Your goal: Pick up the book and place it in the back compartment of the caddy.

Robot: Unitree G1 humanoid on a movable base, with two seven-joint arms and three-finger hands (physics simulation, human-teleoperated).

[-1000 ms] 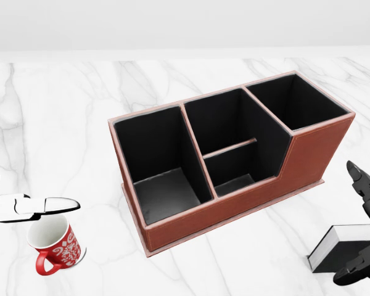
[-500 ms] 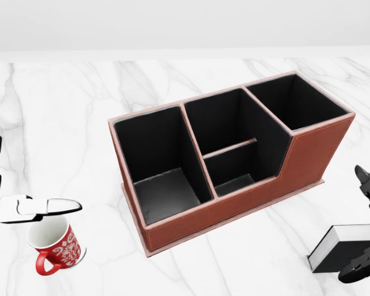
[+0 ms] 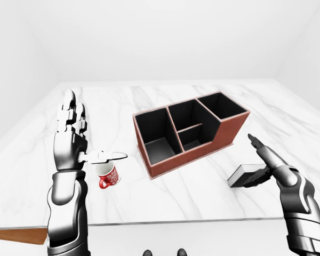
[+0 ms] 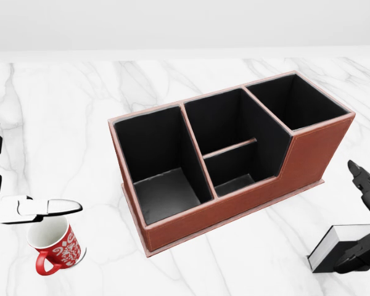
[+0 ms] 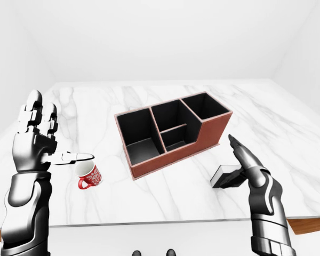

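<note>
The book [image 4: 340, 246] lies flat on the marble table [image 4: 61, 111], directly under the right hand [image 3: 266, 162], whose fingers are spread apart, one pointing past the book's far edge and the lower ones touching its near side without closing round it. Beyond that hand and to its left stands the brown caddy [image 4: 234, 160], all compartments bare. The left hand [image 3: 72, 141] is raised, fingers together, thumb over a red mug [image 4: 54, 246].
</note>
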